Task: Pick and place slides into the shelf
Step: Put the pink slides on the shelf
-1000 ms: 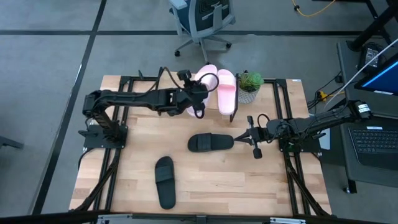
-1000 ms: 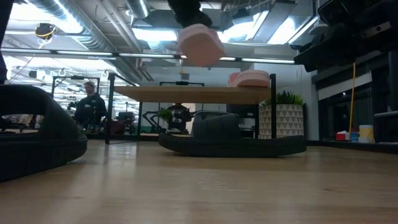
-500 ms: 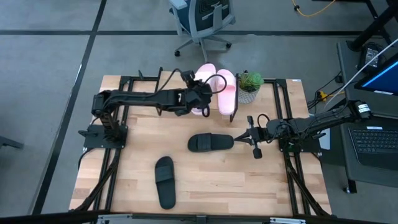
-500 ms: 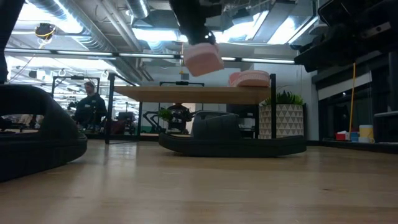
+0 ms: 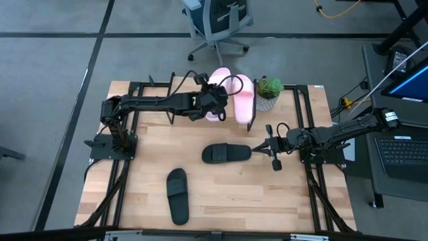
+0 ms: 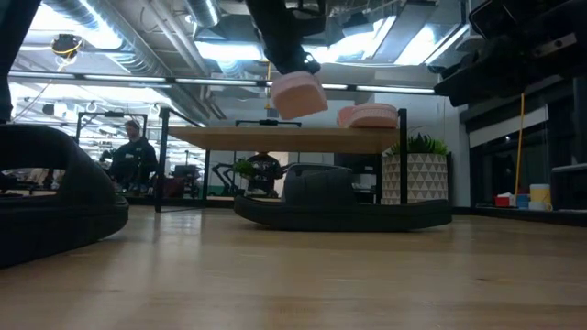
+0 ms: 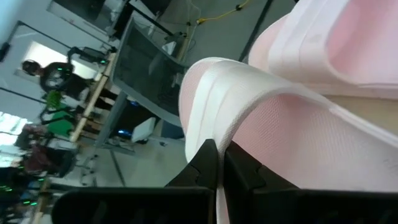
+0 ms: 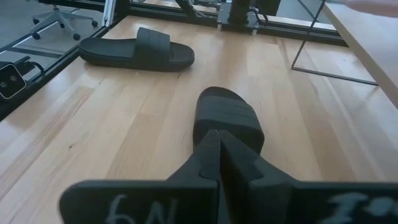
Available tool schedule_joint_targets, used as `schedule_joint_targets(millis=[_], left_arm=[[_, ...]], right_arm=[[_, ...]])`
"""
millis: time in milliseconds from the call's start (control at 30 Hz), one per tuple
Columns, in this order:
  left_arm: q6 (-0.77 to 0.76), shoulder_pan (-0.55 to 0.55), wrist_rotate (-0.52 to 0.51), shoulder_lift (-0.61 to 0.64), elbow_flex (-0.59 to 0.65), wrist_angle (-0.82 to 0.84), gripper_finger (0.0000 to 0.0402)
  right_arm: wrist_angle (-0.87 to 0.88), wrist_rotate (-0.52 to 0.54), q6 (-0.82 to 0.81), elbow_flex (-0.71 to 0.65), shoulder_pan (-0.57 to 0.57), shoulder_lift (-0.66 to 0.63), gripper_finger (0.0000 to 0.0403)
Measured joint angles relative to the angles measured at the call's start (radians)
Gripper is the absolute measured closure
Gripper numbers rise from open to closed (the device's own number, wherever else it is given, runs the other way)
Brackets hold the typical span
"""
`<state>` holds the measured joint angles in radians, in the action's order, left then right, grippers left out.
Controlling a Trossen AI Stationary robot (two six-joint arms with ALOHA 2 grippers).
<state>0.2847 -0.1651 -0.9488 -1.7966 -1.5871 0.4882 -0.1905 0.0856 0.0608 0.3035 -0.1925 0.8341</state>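
Carried pink slide hangs in air above the shelf, clear of the plank top in the low view, not yet set down. Left gripper clenched on it; wrist view shows the fingers pinching the strap edge. Second pink slide already lies on the shelf top, just beside the carried one, toward the robot's right. Two black slides on the table: near black slide mid-table in front of the shelf, far black slide toward the front-left, well apart from it.

Right gripper waits well above the table, near the near black slide's end; fingers pressed together, holding nothing (wrist view).

Risks, as judged:
- Grip is thin, on the strap edge only; slide may swing or slip out during lowering.
- Carried slide close to the placed one; a drift rightward could nudge it toward the shelf's edge near the plant pot.
- Release too high and the slide may bounce off the plank's back edge.

Room: shelf top open on the left side of the placed slide, enough for one more by the look. Shelf sits at the table's far edge, no margin behind. Space under the shelf seems open. Mid-table bare wood btw the arms, free for moves.
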Motion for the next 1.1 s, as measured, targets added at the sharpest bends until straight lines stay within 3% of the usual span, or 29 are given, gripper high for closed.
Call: schedule_joint_targets(millis=[1100], left_arm=[[-0.155,-0.029,0.155,-0.004,0.0,0.082,0.0399]], right_arm=[[0.0,0.0,0.0,0.0,0.0,0.0,0.0388]])
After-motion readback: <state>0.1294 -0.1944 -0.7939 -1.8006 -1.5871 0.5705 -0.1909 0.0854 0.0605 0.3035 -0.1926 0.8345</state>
